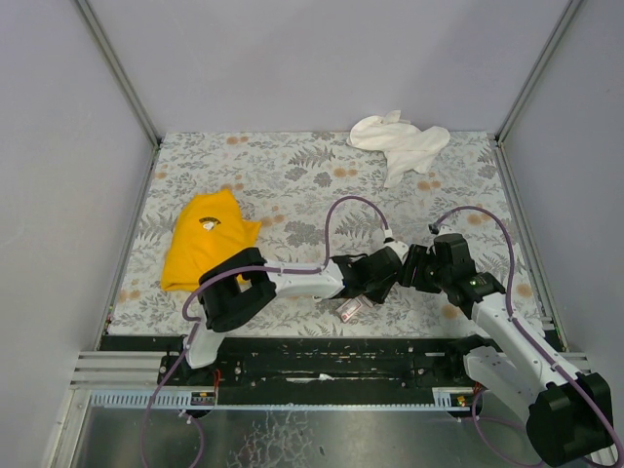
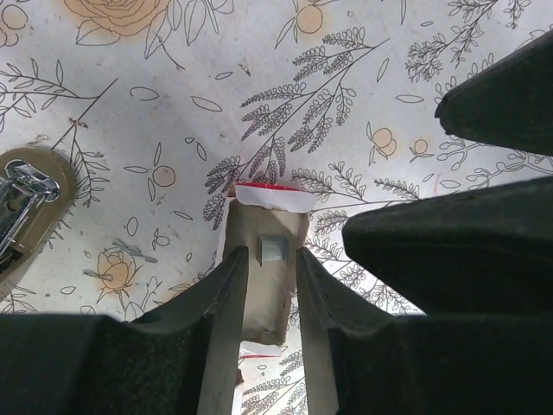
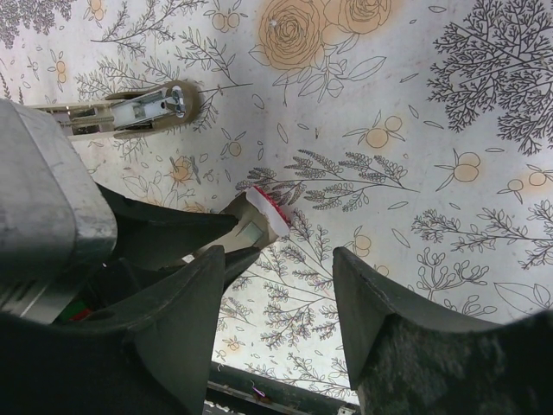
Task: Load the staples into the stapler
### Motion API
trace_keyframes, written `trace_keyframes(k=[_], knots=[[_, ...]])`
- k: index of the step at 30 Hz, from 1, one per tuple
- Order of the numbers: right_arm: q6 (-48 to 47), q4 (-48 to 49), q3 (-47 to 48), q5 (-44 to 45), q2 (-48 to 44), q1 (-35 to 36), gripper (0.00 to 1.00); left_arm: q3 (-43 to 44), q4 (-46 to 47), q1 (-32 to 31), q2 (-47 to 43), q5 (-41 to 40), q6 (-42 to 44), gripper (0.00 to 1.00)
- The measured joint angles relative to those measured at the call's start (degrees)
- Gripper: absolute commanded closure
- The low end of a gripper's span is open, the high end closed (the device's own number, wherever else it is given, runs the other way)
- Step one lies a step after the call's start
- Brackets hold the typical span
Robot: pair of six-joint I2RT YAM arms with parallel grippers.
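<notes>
Left gripper: closed narrowly on the staple box, one finger pressed to each long side of its grey-brown tray.
Right gripper: jaws wide apart, holding nothing, hanging just beside the box.
Left wrist view only: a short silvery staple strip lies in the tray, just beyond the fingertips. The box's red sleeve with its white label edge shows at the tray's far end, at frame centre.
Right wrist view only: the box's red and white end pokes out from the left gripper's dark fingers at centre left. The stapler lies in the upper left, hinged open, its metal channel showing.
Top view only: both grippers meet at lower centre and hide the box. A small pink package lies on the table just below them, apart from both.
Surface: a table with a pale floral print of grey leaves and orange flowers.
Cloths: a yellow cloth at centre left and a white cloth crumpled at the upper right edge, both well apart from the grippers.
Room: plain pale grey walls joined by metal frame posts.
</notes>
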Motion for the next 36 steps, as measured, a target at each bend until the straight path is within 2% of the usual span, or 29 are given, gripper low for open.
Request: trace_keyframes(k=[9, 15, 18, 36], knots=[[-0.04, 0.02, -0.55, -0.07, 0.00, -0.09, 0.40, 0.35, -0.61, -0.63, 0.15, -1.84, 0.04, 0.74], [-0.22, 0.02, -0.70, -0.09, 0.00, -0.31, 0.40, 0.39, -0.74, -0.63, 0.15, -2.60, -0.13, 0.63], [-0.28, 0.00, -0.72, -0.09, 0.00, -0.31, 0.40, 0.35, -0.63, -0.66, 0.11, -3.10, -0.44, 0.60], [-0.44, 0.02, -1.09, -0.20, -0.02, -0.42, 0.40, -0.48, 0.09, -0.66, -1.11, -4.83, -2.14, 0.72]])
